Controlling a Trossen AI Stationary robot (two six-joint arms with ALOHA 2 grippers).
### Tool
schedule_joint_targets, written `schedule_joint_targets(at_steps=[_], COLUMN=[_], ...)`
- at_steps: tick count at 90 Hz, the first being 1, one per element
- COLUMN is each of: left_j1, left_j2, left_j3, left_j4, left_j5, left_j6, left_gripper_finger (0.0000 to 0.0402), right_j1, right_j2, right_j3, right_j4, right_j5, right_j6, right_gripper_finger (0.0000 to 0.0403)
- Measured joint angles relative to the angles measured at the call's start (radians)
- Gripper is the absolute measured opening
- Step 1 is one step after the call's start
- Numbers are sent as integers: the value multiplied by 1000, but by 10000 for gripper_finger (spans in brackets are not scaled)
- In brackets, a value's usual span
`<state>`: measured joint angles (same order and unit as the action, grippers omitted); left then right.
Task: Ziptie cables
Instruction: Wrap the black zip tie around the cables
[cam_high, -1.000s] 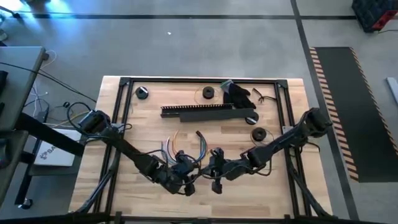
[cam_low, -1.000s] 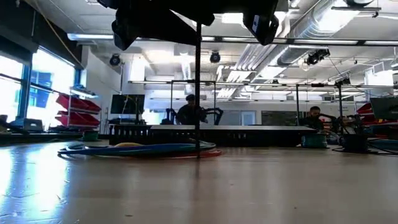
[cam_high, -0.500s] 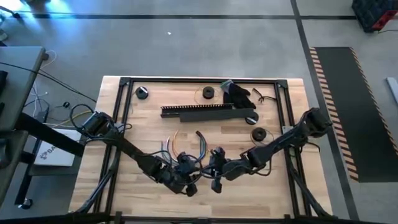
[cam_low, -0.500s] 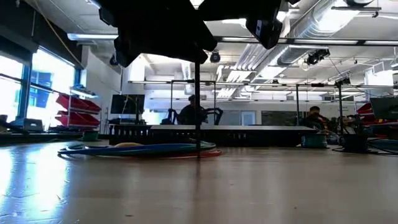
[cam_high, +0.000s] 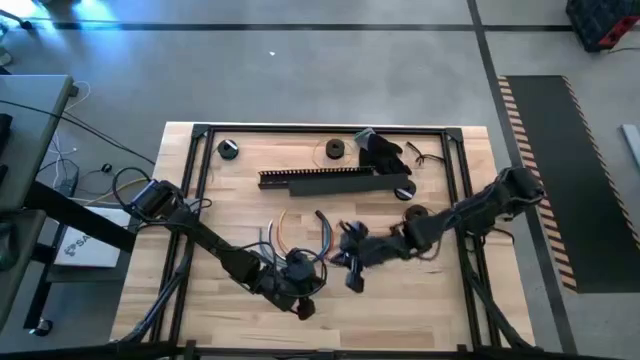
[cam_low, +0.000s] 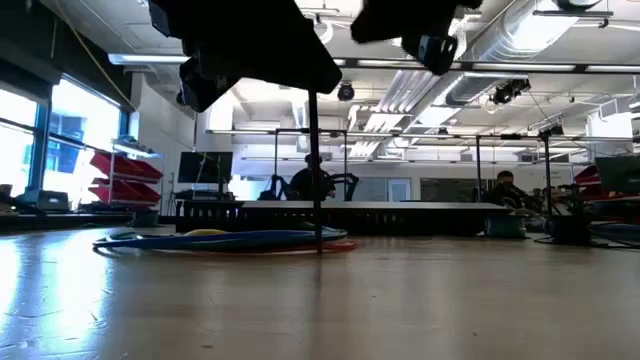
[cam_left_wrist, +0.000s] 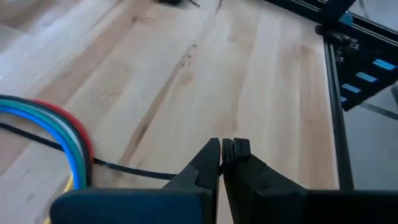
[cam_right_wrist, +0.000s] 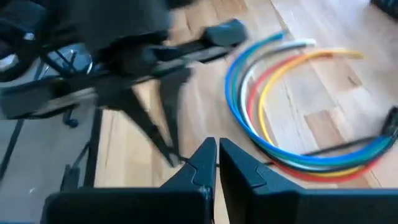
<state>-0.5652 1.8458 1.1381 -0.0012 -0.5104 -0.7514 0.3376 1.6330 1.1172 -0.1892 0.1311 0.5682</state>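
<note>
The cables (cam_high: 290, 232), a loop of blue, white, yellow and red wires, lie flat on the wooden bench (cam_high: 230, 190) on the near side of the black slotted duct (cam_high: 330, 179). In the low view they show as a flat coloured coil (cam_low: 220, 239) on the bench top. The left gripper (cam_high: 300, 275) hangs over the near edge of the cables, its fingers (cam_left_wrist: 211, 155) pressed together on a thin dark strip. This strip, seemingly the ziptie (cam_left_wrist: 134, 169), runs along the bench from beneath the cables toward those fingers. The right gripper (cam_high: 345, 262) is just beside the cables on the right-hand side, between them and a small black spool (cam_high: 415, 214); its fingers (cam_right_wrist: 205, 158) are nearly closed and empty. In the low view a thin dark vertical line (cam_low: 316, 170) reaches down to the cables.
</note>
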Motion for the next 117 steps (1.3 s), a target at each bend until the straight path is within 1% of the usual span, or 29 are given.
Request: schedule_joint_targets(at_steps=[13,21,25,37,44,54,73,82,88,98,117], left_j1=[27,45,56,90,98,104,105,105,105,105,104], left_j2=[16,16,16,16,16,16,16,16,16,16,16], left_j3=[0,0,0,0,0,0,0,0,0,0,0], left_j4=[-1,1,3,0,1,3,0,0,-1,-1,-29], left_j5=[85,92,93,117,106,92,83,82,82,83,87], left_j6=[-33,-49,-57,-99,-127,-162,-165,-198,-206,-207,-222], left_gripper_finger=[0,0,0,0,0,0,0,0,0,0,0], right_j1=[-116,-175,-197,-261,-289,-324,-358,-360,-360,-349,-256], right_j2=[73,147,183,249,263,280,315,317,317,301,246], right_j3=[0,0,0,-1,-1,-1,0,0,1,6,0], right_j4=[9,53,67,45,53,47,57,30,-15,-140,-300], right_j5=[-138,-233,-262,-259,-249,-254,-279,-281,-281,-296,-298], right_j6=[-38,-106,-153,-221,-283,-326,-372,-412,-406,-327,-246], right_gripper_finger=[1,1,1,0,0,0,0,0,0,0,0])
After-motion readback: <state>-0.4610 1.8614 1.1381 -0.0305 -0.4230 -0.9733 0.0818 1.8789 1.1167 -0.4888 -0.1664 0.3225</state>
